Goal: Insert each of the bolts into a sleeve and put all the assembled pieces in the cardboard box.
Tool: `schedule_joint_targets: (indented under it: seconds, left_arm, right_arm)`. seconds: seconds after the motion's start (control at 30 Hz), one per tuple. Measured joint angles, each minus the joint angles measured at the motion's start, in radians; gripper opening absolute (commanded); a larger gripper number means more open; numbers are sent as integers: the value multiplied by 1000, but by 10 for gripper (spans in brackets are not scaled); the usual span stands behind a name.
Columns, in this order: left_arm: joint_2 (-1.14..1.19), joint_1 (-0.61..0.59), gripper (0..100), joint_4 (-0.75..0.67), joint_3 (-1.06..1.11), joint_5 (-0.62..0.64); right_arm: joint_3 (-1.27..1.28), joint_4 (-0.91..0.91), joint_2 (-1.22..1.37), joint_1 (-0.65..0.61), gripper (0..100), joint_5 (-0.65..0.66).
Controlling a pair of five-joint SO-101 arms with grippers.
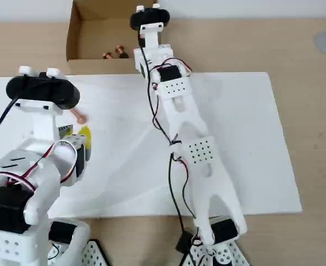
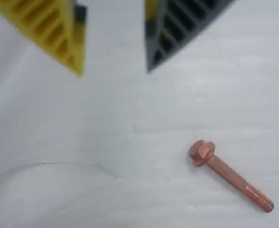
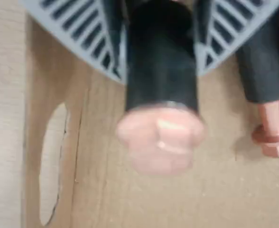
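Right hand [image 3: 161, 69] grips a black cylindrical sleeve [image 3: 161, 52], copper hex bolt [image 3: 161, 137] inside, above the brown cardboard box [image 3: 106, 190]; left hand [image 2: 113, 70] spread wide. Loose copper bolt [image 2: 229, 175] lies just ahead of it.

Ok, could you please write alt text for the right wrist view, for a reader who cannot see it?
The right claw grips a black sleeve with a copper bolt inside, head towards the camera, over the cardboard box floor. A second assembled piece lies in the box beside it.
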Motion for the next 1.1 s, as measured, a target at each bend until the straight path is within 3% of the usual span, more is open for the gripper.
schedule_joint_targets:
  seconds: [0.1, 0.4, 0.8, 0.9, 1.1]
  left_arm:
    - [0, 0, 71, 29, -2, 0]
    - [0, 0, 72, 132, -58, 0]
    - [-8, 0, 119, 230, -153, 5]
    - [-8, -55, 120, 232, -153, 64]
    - [-8, -276, 119, 232, -110, 100]
  right_arm:
    - [-5, 25, 0, 0, 31, 0]
    - [-91, 167, -2, -15, 239, 49]
    - [-233, 537, -126, -43, 247, 49]
    - [-235, 692, -290, -15, 247, 51]
    - [-233, 1010, -640, 55, 246, 54]
